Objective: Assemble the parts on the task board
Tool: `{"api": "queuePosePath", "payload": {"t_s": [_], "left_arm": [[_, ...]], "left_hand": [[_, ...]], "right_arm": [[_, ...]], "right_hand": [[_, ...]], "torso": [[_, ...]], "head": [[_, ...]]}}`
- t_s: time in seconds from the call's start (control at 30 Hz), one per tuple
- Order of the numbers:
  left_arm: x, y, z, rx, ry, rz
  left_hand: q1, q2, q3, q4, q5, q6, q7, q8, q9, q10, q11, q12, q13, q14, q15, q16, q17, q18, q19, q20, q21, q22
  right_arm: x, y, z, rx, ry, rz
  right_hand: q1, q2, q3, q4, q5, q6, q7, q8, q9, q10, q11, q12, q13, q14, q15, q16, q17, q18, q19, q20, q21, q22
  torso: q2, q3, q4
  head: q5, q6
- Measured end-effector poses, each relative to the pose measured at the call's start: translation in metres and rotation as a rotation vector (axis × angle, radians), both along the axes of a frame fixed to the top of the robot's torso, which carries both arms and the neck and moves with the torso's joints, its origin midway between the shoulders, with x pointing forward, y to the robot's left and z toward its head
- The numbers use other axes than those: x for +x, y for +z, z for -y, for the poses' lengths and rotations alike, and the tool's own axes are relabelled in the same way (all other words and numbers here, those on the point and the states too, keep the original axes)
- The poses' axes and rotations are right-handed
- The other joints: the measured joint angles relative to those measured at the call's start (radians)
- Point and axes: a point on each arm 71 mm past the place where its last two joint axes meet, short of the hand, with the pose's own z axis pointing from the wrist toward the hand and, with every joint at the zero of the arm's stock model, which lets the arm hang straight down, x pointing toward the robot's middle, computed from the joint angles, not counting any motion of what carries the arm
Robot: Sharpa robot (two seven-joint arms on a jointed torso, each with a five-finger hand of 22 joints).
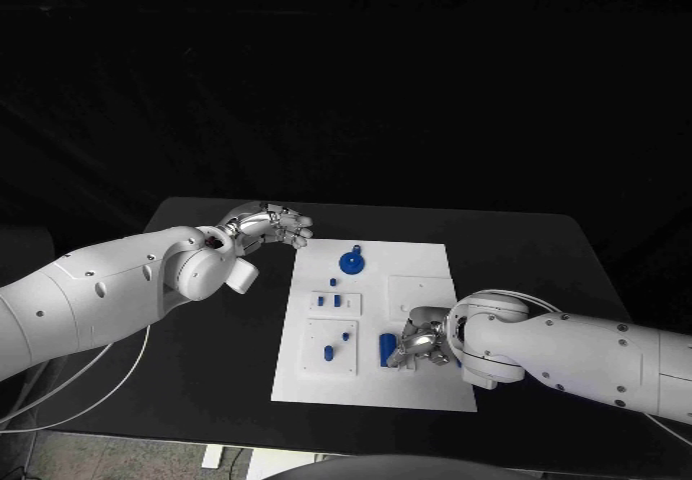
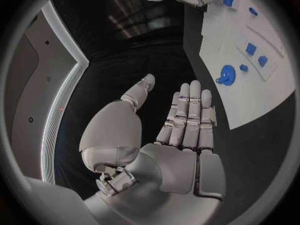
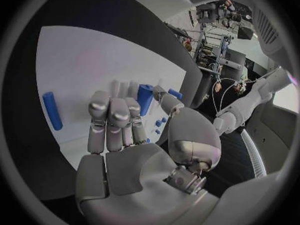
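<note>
The board (image 1: 431, 262) lies mid-table, and bare black table (image 1: 534, 260) runs wide on its right side and along the far edge. The left hand (image 1: 268, 225) hangs just off the board's far-left corner, fingers straight and apart, blocking that way in. The right hand (image 1: 418, 338) sits over the near-right part of the board, fingers curled by a blue cylinder (image 1: 387, 347), its arm (image 1: 577, 355) crossing the near-right table. A gear (image 1: 352, 262) stands near the far edge, small pegs (image 1: 333, 299) down the left half; the far-right patch is open.
</note>
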Motion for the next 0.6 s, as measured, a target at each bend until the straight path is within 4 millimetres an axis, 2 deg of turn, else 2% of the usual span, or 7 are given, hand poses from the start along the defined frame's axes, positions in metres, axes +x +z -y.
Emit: {"api": "queuePosePath", "payload": {"t_s": [0.1,0.43,0.6], "left_arm": [[0.0000,0.0000,0.0000,0.000,0.000,0.000],[0.0002,-0.0001,-0.0005,0.001,0.001,0.000],[0.0004,-0.0002,-0.0010,0.002,0.002,-0.001]], "left_hand": [[0.000,0.000,0.000,0.000,0.000,0.000,0.000,0.000,0.000,0.000,0.000,0.000,0.000,0.000,0.000,0.000,0.000,0.000,0.000,0.000,0.000,0.000],[0.000,0.000,0.000,0.000,0.000,0.000,0.000,0.000,0.000,0.000,0.000,0.000,0.000,0.000,0.000,0.000,0.001,0.000,0.000,0.000,0.000,0.001],[0.000,0.000,0.000,0.000,-0.004,0.000,0.000,0.000,0.000,0.000,0.000,0.000,0.000,0.000,0.000,0.000,0.002,0.000,0.000,0.000,0.000,0.001]], "right_arm": [[0.0000,0.0001,0.0001,0.001,-0.001,0.004],[0.0004,0.0011,0.0009,0.001,-0.001,0.030],[0.0004,0.0016,0.0033,0.007,-0.006,0.034]], "right_hand": [[-0.008,0.008,0.007,0.007,0.000,0.000,0.000,0.000,0.000,0.000,0.000,0.000,0.001,0.000,0.000,0.000,0.000,0.000,0.000,0.000,0.000,0.000],[-0.008,0.008,0.008,0.014,0.000,0.002,-0.001,0.000,0.001,0.007,0.000,0.000,0.003,0.000,0.000,0.000,0.001,0.000,0.000,0.000,0.000,0.000],[-0.023,-0.007,0.008,0.019,0.000,0.002,-0.001,0.000,0.001,0.007,0.000,-0.001,0.003,0.000,0.000,0.000,0.001,0.000,0.000,0.000,0.000,0.000]], "torso": [[0.000,0.0001,-0.0002],[0.000,0.0002,-0.0002],[0.000,0.0000,-0.0001]], "head": [[0.000,0.000],[-0.001,0.001],[-0.001,0.002]]}}
